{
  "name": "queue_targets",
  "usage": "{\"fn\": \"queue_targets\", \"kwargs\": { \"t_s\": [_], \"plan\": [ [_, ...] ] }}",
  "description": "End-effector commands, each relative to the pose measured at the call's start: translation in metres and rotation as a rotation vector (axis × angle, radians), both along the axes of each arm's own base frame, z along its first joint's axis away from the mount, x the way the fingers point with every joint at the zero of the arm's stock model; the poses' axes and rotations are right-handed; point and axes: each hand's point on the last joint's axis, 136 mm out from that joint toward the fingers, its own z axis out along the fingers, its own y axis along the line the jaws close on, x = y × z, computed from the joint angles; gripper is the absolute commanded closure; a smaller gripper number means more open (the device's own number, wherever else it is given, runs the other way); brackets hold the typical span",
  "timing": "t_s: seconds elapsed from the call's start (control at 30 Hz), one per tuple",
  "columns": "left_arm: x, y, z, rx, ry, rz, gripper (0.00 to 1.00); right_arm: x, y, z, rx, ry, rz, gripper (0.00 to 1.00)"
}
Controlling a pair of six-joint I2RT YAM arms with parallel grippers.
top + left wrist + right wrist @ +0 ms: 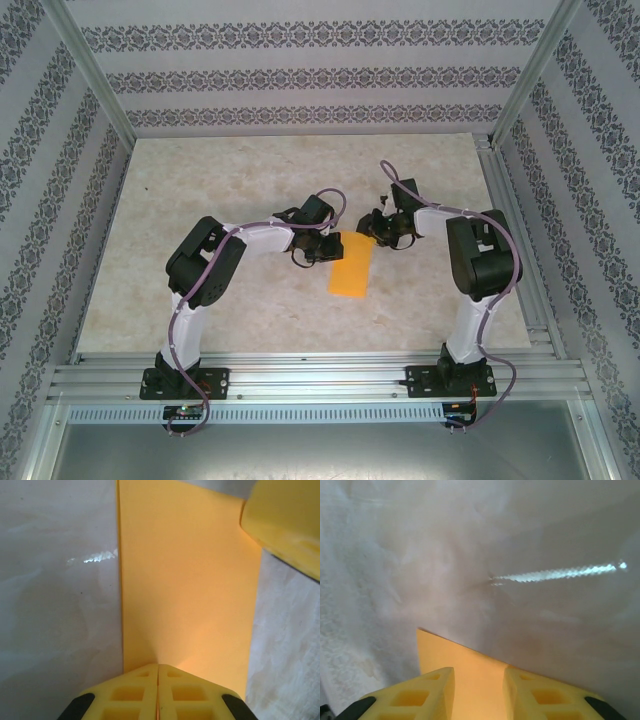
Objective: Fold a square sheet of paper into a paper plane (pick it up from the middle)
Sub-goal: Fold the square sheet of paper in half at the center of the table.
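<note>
Sheet of paper point(352, 266): lying flat on the table point(200, 190) as a long, narrow rectangle, plain orange-yellow. It is sitting near the table's centre, its far end between the two grippers and its near end pointing toward the arm bases.
Left gripper point(316, 252): reaching in from the left and resting at the far-left part of the sheet.
Left jaws: clenched, with the yellow fingertips point(145, 672) meeting along one thin line and no gap showing. The tips are sitting on the paper's surface in the left wrist view. I cannot tell whether any paper is being pinched between them.
Paper ahead of left gripper: stretching away as a smooth band with straight long edges. A faint shadowed crease is fanning out from the point where the tips are meeting.
Right gripper point(378, 232): reaching in from the right at the sheet's far-right corner. One of its yellow fingers point(287, 520) is hanging over that end of the sheet in the left wrist view.
Right jaws: released and standing partly apart, not closing on anything.
Paper at right gripper: a pointed corner is lying in the gap between the two fingers and showing to the left of them, flat against the table.
Table surface: pale, marbled and glossy, catching a bright streak of light in both wrist views.
</note>
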Motion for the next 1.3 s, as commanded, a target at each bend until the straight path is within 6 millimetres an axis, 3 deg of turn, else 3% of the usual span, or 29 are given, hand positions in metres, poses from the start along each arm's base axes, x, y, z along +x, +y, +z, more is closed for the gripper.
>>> {"fn": "queue_targets", "kwargs": {
  "t_s": [0.0, 0.1, 0.23, 0.37, 0.53, 0.83, 0.93, 1.0, 1.17, 1.27],
  "plan": [
    [-0.016, 0.007, -0.025, 0.073, 0.054, -0.022, 0.9, -0.001, -0.014, -0.021, -0.088, 0.037, -0.014, 0.67],
    [-0.016, 0.007, -0.026, 0.075, 0.055, -0.023, 0.9, 0.001, -0.014, -0.014, -0.092, 0.033, -0.006, 0.67],
    [-0.017, 0.009, -0.026, 0.077, 0.056, -0.021, 0.9, 0.011, -0.01, 0.023, -0.054, -0.048, -0.003, 0.66],
    [-0.017, 0.008, -0.025, 0.074, 0.057, -0.02, 0.9, 0.017, -0.005, 0.046, -0.017, -0.093, 0.004, 0.66],
    [-0.016, 0.007, -0.025, 0.072, 0.054, -0.021, 0.9, 0.017, -0.006, 0.034, -0.025, -0.066, -0.002, 0.67],
    [-0.017, 0.008, -0.026, 0.075, 0.056, -0.021, 0.9, 0.007, -0.018, -0.016, -0.106, 0.035, -0.023, 0.67],
    [-0.017, 0.008, -0.025, 0.073, 0.056, -0.02, 0.9, 0.005, -0.019, -0.019, -0.113, 0.044, -0.023, 0.68],
    [-0.017, 0.008, -0.025, 0.073, 0.056, -0.02, 0.9, 0.006, -0.019, -0.01, -0.109, 0.027, -0.02, 0.67],
    [-0.017, 0.008, -0.023, 0.071, 0.052, -0.017, 0.9, 0.009, -0.011, 0.038, -0.047, -0.07, -0.007, 0.66],
    [-0.016, 0.008, -0.022, 0.068, 0.05, -0.017, 0.9, 0.0, -0.007, 0.049, -0.015, -0.089, -0.005, 0.66]
  ]
}}
